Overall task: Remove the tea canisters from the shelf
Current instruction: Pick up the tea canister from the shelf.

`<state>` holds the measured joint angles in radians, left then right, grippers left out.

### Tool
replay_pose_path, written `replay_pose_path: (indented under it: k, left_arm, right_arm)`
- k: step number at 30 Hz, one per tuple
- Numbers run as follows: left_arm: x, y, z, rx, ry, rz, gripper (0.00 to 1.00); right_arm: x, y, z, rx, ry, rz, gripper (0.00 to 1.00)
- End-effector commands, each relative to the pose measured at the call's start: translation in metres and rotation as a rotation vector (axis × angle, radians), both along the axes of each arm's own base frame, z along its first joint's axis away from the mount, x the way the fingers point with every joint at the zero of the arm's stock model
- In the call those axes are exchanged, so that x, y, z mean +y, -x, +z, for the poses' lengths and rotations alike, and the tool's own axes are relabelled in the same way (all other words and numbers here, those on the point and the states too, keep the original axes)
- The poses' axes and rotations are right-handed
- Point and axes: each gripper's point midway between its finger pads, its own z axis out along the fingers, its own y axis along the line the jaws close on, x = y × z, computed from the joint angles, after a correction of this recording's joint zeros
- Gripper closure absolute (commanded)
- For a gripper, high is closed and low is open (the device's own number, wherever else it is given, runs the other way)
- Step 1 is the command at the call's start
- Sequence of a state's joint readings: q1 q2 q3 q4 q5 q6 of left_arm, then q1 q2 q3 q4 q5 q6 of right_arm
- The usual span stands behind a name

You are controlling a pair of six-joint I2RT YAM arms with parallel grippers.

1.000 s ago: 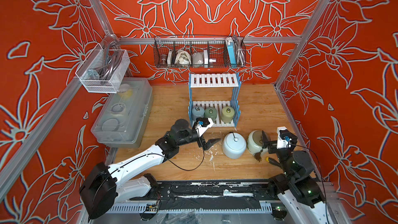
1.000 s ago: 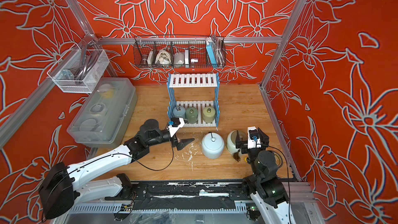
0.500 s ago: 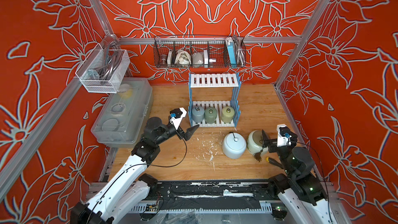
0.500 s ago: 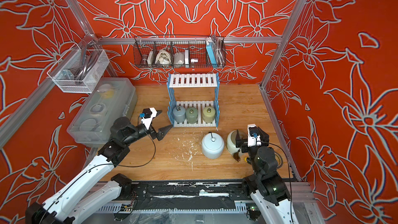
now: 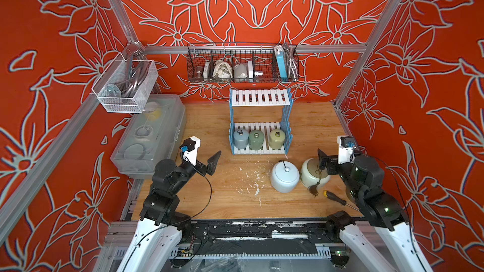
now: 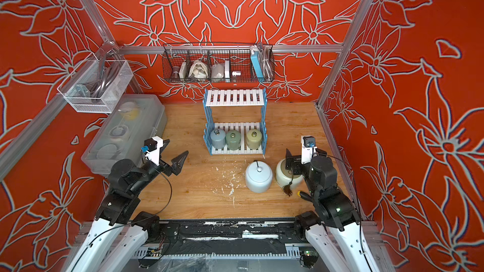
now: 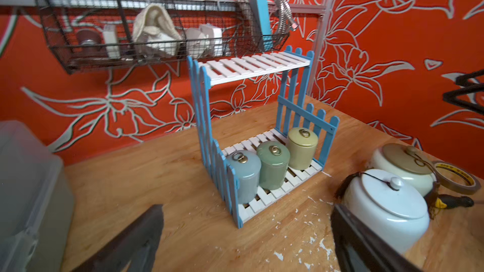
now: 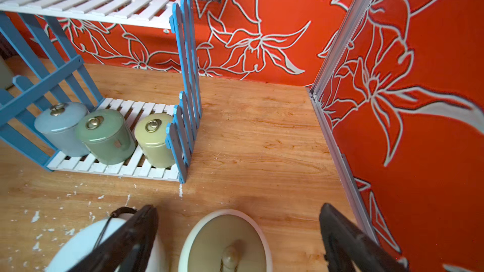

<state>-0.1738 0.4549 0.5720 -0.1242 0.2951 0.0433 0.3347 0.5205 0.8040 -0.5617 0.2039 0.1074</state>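
- Grey-blue ceramic canister (image 5: 240, 138), green canister (image 5: 256, 139), olive canister (image 5: 276, 138): lower tier of blue-sided slatted shelf (image 5: 260, 97).
- Pale-blue knobbed jar (image 5: 284, 176), cream tasselled jar (image 5: 311, 177): on wooden bench (image 5: 235, 194).
- Left fingers (image 7: 136, 236), right fingers (image 8: 131, 239): released, empty.

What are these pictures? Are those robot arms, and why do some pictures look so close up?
Yes, they are two robot arms, each ending in a pincer. Two pictures look down from above on the whole wooden table. The two close ones come from little cameras on the arms' wrists. The left pincer and the right pincer are open and hold nothing. On the blue and white shelf stand a grey-blue jar, a green jar and a yellowish jar. A big white jar and a cream jar stand on the table, off the shelf.
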Motion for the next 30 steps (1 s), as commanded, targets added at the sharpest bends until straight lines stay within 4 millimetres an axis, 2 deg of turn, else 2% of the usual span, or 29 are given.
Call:
replay_pose_path:
  k: [1, 3, 9, 14, 17, 22, 26, 30]
  left_arm:
    - [0.028, -0.001, -0.008, 0.088, 0.073, 0.152, 0.01]
    - [0.040, 0.000, -0.009, 0.101, 0.100, 0.216, 0.01]
    - [0.058, -0.004, -0.025, 0.120, 0.142, 0.303, 0.01]
    - [0.059, -0.003, -0.034, 0.121, 0.138, 0.307, 0.01]
    - [0.060, 0.001, -0.028, 0.117, 0.142, 0.311, 0.01]
    - [0.066, 0.012, -0.001, 0.081, 0.161, 0.336, 0.01]
    - [0.086, 0.016, 0.009, 0.062, 0.215, 0.456, 0.01]
    - [0.071, 0.018, 0.008, 0.062, 0.179, 0.363, 0.01]
  right_arm:
    - [0.003, 0.001, 0.005, 0.079, -0.097, -0.029, 0.01]
    - [0.006, -0.001, 0.008, 0.112, -0.130, -0.037, 0.01]
    - [0.013, -0.010, 0.023, 0.179, -0.254, -0.106, 0.01]
    - [0.028, -0.019, 0.028, 0.217, -0.304, -0.131, 0.01]
    - [0.035, -0.023, 0.031, 0.218, -0.322, -0.156, 0.01]
    - [0.047, -0.031, 0.033, 0.234, -0.292, -0.208, 0.01]
    - [0.065, -0.038, 0.030, 0.266, -0.264, -0.221, 0.01]
    - [0.078, -0.043, 0.026, 0.286, -0.228, -0.273, 0.01]
